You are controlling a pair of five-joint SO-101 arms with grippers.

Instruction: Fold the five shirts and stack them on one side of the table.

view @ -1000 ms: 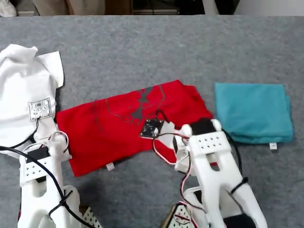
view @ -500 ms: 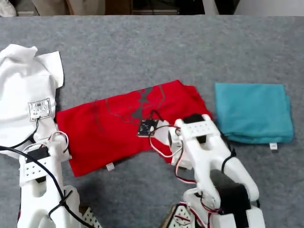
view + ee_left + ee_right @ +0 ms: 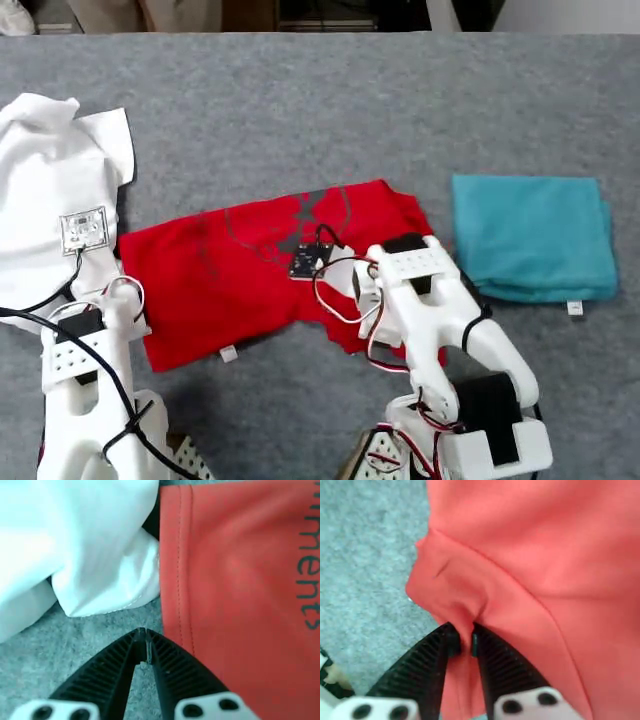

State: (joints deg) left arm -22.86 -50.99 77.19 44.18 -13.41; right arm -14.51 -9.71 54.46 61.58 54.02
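Red shirt [image 3: 240, 270] lies spread mid-table, its near edge pinched in the right pincer [image 3: 462, 642]; left pincer [image 3: 144, 642], closed on nothing, hangs beside a crumpled white shirt [image 3: 50, 190]; folded teal shirt [image 3: 530, 235] rests toward the right of the grey felt table [image 3: 300, 100].

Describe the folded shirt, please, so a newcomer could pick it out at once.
On the grey table, look to the side of the right arm, past the red shirt spread in the middle. The teal shirt lies there alone. Unlike the red and the crumpled white shirt, it is a folded rectangle.
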